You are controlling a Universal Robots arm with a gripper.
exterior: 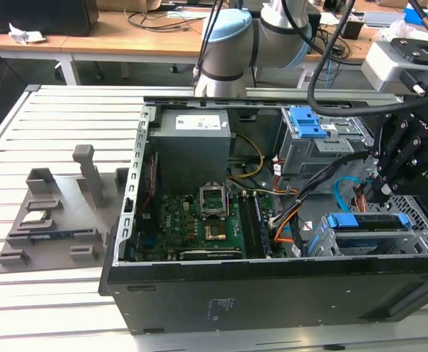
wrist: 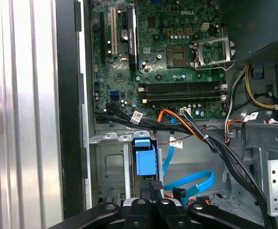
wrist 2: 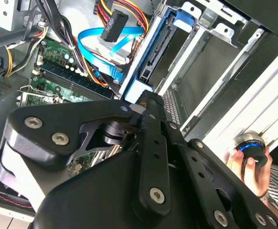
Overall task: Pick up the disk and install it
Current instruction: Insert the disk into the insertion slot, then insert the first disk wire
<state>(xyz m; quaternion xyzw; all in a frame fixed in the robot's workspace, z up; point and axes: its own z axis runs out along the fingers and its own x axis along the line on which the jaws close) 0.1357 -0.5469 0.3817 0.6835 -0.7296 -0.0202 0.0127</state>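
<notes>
1. A white slatted metal table (exterior: 59, 117) is seen carrying an open black desktop computer case (exterior: 236, 293) lying on its side.
2. Wooden desks (exterior: 125, 40) strewn with cables are seen behind the table, and the grey robot arm (exterior: 228, 44) rises at the table's far edge.
3. A grey plastic fixture plate (exterior: 52, 213) lies on the table at the exterior view's left, apart from the case, with 1 small square silver chip (exterior: 36, 217) resting on it.
4. Inside the case, a green motherboard (exterior: 199, 220) and a grey power supply box (exterior: 191, 139) are visible, and a grey metal drive cage with a blue latch (exterior: 309, 121) sits towards the far side.
5. The disk (exterior: 368, 220), a flat drive clipped into blue plastic rails, is found seated in the silver metal bay (wrist 2: 210, 52) at the case's near corner, at the exterior view's right; it is seen edge-on in the second wrist view (wrist 2: 153, 55).
6. The black gripper (exterior: 380, 192) is held over that bay; in both wrist views (wrist 2: 148, 98) (wrist: 155, 185) it appears closed to a narrow point with nothing seen clamped between its tips, which sit at the rail's blue end tab (wrist: 145, 160). Contact cannot be confirmed.
7. Blue flat cables (wrist 2: 100, 43) are looped beside the bay.
8. A person's hand (wrist 2: 239, 167) is seen on a round black knob with a blue ring (wrist 2: 251, 145), outside the case.
</notes>
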